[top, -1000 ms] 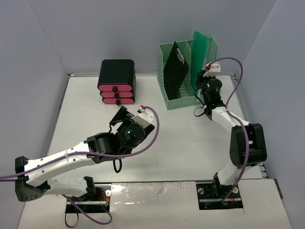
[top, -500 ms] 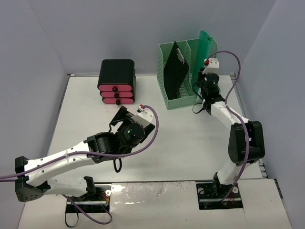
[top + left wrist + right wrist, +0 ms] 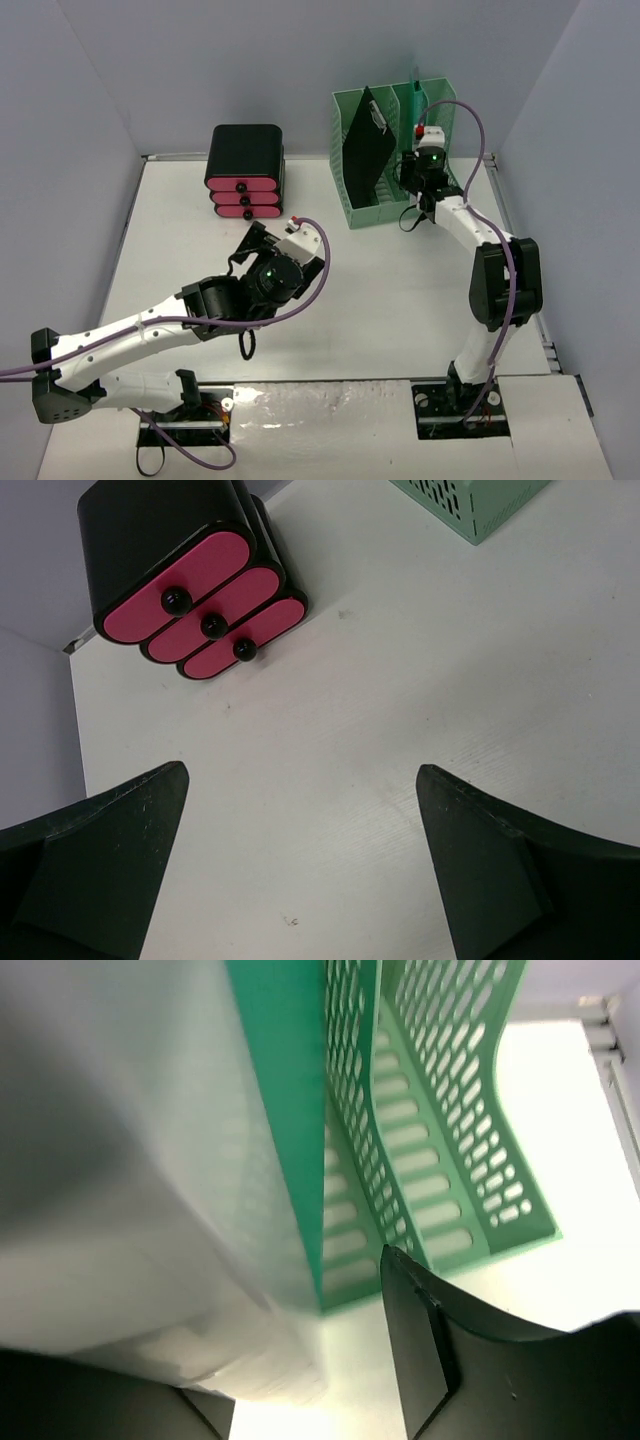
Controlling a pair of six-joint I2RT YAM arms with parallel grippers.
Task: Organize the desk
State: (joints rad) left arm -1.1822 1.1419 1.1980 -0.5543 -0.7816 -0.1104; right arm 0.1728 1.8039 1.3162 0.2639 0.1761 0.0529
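Green folder [image 3: 285,1110] now lowered into middle slot of file holder [image 3: 372,214], upper right; held higher a second ago. Right gripper [image 3: 422,148] jaws just parted, folder released. Left gripper [image 3: 302,776] spread wide, empty, over desk [image 3: 390,290] filling frame centre. One item judged filed.

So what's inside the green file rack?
A black clipboard leans in its left slot; a green folder stands further right, its lower part covered by the right arm.

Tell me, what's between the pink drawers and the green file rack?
Just bare desk between pink drawers and green file rack; the top view shows it.
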